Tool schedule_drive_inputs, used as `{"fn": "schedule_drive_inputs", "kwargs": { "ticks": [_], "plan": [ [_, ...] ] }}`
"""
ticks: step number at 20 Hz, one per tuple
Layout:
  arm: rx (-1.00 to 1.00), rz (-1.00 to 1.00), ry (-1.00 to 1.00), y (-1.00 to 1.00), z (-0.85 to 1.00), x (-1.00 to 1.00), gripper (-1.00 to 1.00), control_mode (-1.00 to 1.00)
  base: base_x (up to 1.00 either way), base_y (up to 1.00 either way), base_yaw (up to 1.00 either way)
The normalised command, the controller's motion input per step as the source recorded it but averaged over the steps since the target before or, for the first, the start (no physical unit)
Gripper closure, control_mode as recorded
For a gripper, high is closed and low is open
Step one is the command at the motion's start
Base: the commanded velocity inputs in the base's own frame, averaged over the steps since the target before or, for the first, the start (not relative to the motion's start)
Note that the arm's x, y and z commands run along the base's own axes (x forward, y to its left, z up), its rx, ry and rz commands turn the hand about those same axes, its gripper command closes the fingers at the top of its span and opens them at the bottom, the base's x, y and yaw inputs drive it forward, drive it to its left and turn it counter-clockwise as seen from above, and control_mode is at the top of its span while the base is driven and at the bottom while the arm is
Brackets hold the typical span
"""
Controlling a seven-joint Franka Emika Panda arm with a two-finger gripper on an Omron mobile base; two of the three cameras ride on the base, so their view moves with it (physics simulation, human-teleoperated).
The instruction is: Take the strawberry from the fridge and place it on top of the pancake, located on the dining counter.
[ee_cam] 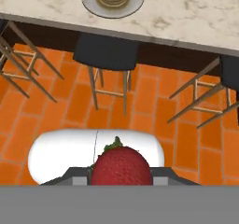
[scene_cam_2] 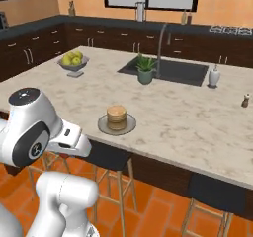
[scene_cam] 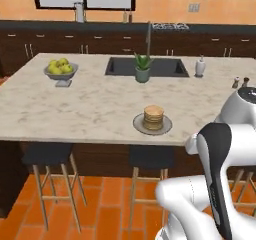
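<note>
The dining counter (scene_cam: pixel 100 104) spans the middle of both base views, with the pancake (scene_cam: pixel 153 117) on its plate (scene_cam: pixel 137 124) near the front edge, lower centre. At the hand view's bottom centre the gripper (ee_cam: pixel 120 177) is clamped on the strawberry (ee_cam: pixel 121 166). It looks light, soft and easily bruised; holding it across its widest part seems safest.

no readable text, no labels, no brand marks except the logo on the robot arm, no numbers on anything here
</note>
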Motion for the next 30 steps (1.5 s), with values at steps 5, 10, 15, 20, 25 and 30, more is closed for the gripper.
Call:
{"fn": "schedule_drive_inputs", "kwargs": {
  "ticks": [5, 10, 15, 20, 25, 30],
  "plan": [
    [0.00, 0.00, 0.00, 0.00, 0.00, 0.00, 1.00, 1.00, 0.81, 0.34, -0.56],
    [0.00, 0.00, 0.00, 0.00, 0.00, 0.00, 1.00, 1.00, 0.34, 0.59, -0.40],
    [0.00, 0.00, 0.00, 0.00, 0.00, 0.00, 1.00, 1.00, 0.34, 0.38, -0.12],
    [0.00, 0.00, 0.00, 0.00, 0.00, 0.00, 1.00, 1.00, 0.58, 0.14, 0.00],
    [0.00, 0.00, 0.00, 0.00, 0.00, 0.00, 1.00, 1.00, 0.57, 0.20, 0.00],
    [0.00, 0.00, 0.00, 0.00, 0.00, 0.00, 1.00, 1.00, 0.31, 0.21, 0.01]
  ]
}}
